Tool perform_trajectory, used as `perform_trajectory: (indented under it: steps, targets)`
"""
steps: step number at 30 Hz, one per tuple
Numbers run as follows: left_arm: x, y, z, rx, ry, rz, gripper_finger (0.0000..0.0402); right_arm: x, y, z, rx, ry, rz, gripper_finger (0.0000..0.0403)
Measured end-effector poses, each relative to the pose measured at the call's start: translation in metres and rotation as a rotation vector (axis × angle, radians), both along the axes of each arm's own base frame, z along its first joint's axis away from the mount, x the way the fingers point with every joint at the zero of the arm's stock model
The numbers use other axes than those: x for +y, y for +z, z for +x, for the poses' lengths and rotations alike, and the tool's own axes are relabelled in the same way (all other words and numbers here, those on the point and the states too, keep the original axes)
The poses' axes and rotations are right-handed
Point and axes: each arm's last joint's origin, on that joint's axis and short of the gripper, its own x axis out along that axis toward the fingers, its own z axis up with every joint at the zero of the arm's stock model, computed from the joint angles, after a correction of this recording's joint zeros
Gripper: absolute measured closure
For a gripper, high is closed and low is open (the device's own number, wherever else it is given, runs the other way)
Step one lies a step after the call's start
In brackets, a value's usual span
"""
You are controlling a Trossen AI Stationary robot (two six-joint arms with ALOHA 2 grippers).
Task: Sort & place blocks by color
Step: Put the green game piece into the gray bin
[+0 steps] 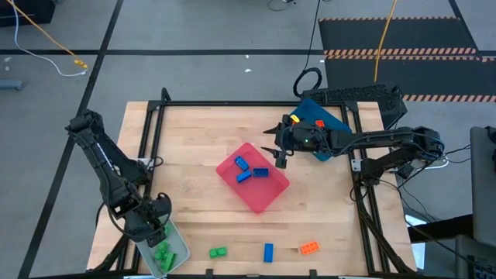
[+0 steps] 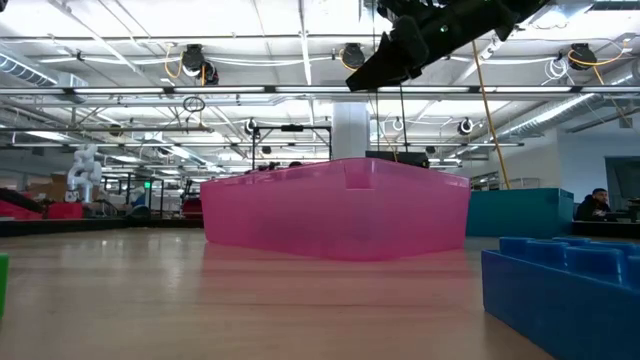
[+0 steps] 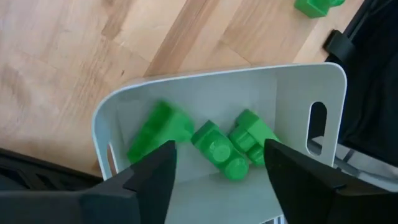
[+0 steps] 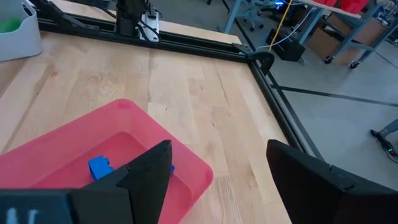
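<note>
Green blocks [image 3: 211,142] below parted jaws.

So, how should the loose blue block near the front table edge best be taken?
Probably from straight above. The blue block lies flat and alone on the table, long side running away from the front edge, so fingers would close across its narrow width, on the two long side faces.
</note>
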Motion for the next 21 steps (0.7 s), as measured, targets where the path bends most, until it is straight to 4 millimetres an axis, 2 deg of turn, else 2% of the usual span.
perform_trajectory:
  steps: [4, 9, 16, 21]
  targets:
    - [0.003, 0.000, 0.005, -0.030, -0.012, 0.017, 0.0135, 0.000, 0.000, 0.000, 0.000, 0.000, 0.000, 0.0145]
    - [0.012, 0.002, 0.022, -0.128, -0.060, 0.050, 0.0127, 0.000, 0.000, 0.000, -0.004, 0.000, -0.001, 0.0145]
    - [0.030, 0.007, 0.054, -0.290, -0.082, 0.073, 0.0126, 0.000, 0.001, 0.000, -0.007, -0.001, 0.000, 0.0145]
    - [0.041, -0.005, 0.080, -0.292, -0.071, 0.124, 0.0126, -0.001, 0.001, 0.000, -0.006, -0.001, -0.005, 0.0145]
